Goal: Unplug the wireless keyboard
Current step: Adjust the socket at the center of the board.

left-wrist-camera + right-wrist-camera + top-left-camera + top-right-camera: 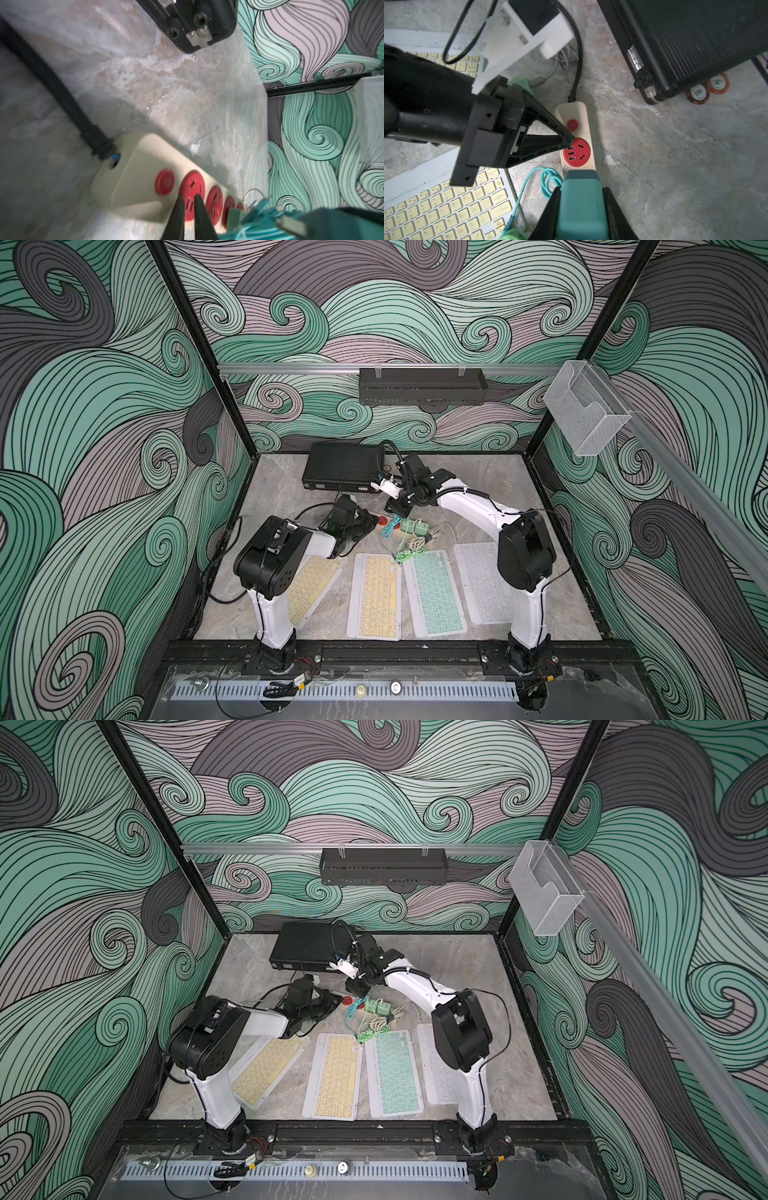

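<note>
Four wireless keyboards line the lower centre in both top views. Right gripper pinches a teal charger above the power strip; left gripper, tips pressed together, touches a red socket. A poker chip beside the black case reads "100".

Four keyboards, one power strip, one case, two chips

White-shelled arms with bulky black joint housings and black triangular pincer fingers
</note>
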Robot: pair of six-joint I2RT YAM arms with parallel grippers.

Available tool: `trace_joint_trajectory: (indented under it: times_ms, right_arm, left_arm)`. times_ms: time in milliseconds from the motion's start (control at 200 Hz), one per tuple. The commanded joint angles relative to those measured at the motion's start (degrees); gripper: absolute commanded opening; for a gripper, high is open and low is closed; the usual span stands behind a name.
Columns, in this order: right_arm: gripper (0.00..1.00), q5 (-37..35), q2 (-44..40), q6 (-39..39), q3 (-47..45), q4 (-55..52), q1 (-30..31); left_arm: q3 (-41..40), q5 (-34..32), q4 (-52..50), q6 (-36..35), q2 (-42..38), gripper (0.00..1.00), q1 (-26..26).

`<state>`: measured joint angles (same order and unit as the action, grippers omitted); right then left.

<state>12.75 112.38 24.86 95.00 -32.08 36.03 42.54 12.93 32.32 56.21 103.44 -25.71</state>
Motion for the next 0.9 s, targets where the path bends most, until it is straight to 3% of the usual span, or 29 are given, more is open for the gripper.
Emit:
trace_joint_trajectory:
  times_ms: [0,205,375,575,896]
  right_arm:
    - [0.00,-2.5,-7.8,-2.4,-5.2,11.1,0.0]
    - [0.00,-9.6,-17.0,-6.6,-15.6,25.8,-0.1]
    - [0.00,-11.9,-19.8,-8.0,-19.2,30.4,-0.6]
    - [0.00,-12.0,-19.5,-8.1,-19.2,30.5,-0.6]
    - [0.00,-11.7,-18.5,-8.0,-18.9,30.3,-0.6]
  left_arm:
    - [-2.1,-6.2,-5.7,-3.5,-4.9,0.13,-3.0]
    - [-5.8,-11.4,-5.6,2.8,-5.2,0.13,-7.0]
    - [-3.0,-8.3,-5.3,3.2,-0.2,0.12,-7.8]
    - [2.2,-1.9,-5.1,1.8,5.6,0.13,-8.0]
    - [8.1,2.9,-6.2,0.3,12.2,0.13,-8.2]
